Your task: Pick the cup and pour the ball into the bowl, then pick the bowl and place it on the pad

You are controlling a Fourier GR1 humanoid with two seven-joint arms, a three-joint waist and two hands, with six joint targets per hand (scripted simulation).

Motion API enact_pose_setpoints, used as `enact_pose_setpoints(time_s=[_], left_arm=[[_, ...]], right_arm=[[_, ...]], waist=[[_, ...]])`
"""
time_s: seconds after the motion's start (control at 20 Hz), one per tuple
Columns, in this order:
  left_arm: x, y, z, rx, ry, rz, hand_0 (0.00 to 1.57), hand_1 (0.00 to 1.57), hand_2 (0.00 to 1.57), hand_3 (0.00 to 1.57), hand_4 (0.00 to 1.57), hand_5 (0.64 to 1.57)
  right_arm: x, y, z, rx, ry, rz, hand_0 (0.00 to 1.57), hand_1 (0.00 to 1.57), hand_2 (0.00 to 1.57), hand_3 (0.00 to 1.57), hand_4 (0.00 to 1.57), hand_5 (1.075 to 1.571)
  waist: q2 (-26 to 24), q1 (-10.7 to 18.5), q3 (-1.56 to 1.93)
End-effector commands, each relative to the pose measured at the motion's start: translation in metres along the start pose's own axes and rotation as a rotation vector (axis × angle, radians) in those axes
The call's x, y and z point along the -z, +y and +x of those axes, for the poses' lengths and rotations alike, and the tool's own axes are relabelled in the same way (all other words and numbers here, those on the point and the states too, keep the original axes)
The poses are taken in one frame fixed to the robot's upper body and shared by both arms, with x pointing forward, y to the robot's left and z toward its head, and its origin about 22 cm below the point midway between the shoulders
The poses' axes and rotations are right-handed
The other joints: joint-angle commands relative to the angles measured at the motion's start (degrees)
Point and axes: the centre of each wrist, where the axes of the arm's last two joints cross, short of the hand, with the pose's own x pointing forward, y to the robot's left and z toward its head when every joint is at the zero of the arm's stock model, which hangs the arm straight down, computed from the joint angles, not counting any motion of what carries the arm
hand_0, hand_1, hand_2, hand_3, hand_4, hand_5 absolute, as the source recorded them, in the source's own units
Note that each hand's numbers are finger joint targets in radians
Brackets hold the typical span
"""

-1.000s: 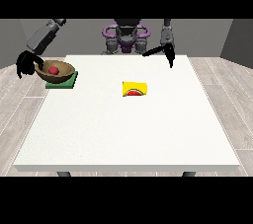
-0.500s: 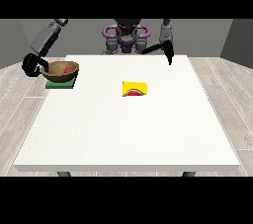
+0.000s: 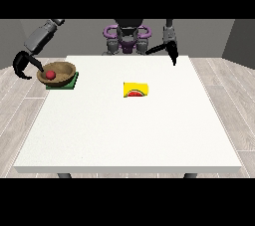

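A brown bowl [image 3: 57, 71] sits on the green pad [image 3: 63, 82] at the table's far left corner, with a red ball [image 3: 50, 74] inside it. The hand at the view's left [image 3: 22, 64] hangs just left of the bowl, off the table's edge. One finger still reaches the bowl's left rim, its fingers loosely curved around nothing. A yellow cup [image 3: 136, 89] lies on its side near the middle of the table. The hand at the view's right [image 3: 172, 54] hovers over the far right edge, fingers hanging down and empty.
The white table [image 3: 129, 135] stretches wide toward the camera. The robot's torso [image 3: 127, 38] stands behind the far edge. Grey floor surrounds the table.
The hand at the view's left has drawn back to the left over the last half second. The bowl settled slightly left on the pad. The other hand stayed put.
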Motion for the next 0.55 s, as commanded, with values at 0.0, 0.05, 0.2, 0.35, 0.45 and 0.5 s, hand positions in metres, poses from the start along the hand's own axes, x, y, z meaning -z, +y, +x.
enact_pose_setpoints(time_s=[0.0,0.05,0.2,0.35,0.45,0.5], left_arm=[[-0.004,0.007,0.01,-0.002,-0.022,0.041,0.0,0.0,0.0,0.0,0.0,1.565],[-0.003,0.008,-0.005,-0.012,0.015,0.014,0.0,0.0,0.0,0.0,0.0,1.566],[-0.004,0.011,0.012,-0.001,-0.005,0.027,0.0,0.0,0.0,0.0,0.0,1.568],[-0.003,0.006,0.003,-0.019,0.031,0.044,0.0,0.0,0.0,0.0,0.0,1.569],[-0.025,-0.008,-0.018,-0.02,0.119,-0.007,0.0,0.0,0.0,0.0,0.0,1.569],[-0.02,-0.006,-0.021,-0.006,0.133,0.028,0.0,0.0,0.0,0.0,0.0,1.569]], right_arm=[[-0.002,-0.015,0.013,-0.005,-0.036,-0.009,0.0,0.0,0.38,0.22,0.0,1.478],[0.002,-0.002,0.012,-0.01,-0.008,-0.021,0.0,0.0,0.37,0.21,0.0,1.481],[0.002,-0.015,0.029,0.007,-0.038,-0.013,0.0,0.0,0.33,0.27,0.0,1.492],[0.001,-0.027,0.054,0.013,-0.049,0.032,0.0,0.0,0.26,0.21,0.0,1.504],[-0.001,-0.029,0.054,0.01,-0.01,0.054,0.0,0.0,0.27,0.26,0.0,1.501],[-0.003,-0.039,0.08,0.025,-0.071,0.107,0.0,0.0,0.19,0.29,0.0,1.503]], waist=[[1.5,-1.5,0.03],[-0.3,-0.2,-0.04],[0.2,-1.1,0.0],[-1.2,-2.6,-0.04],[-6.5,-2.2,-0.1],[-7.1,-4.0,-0.11]])
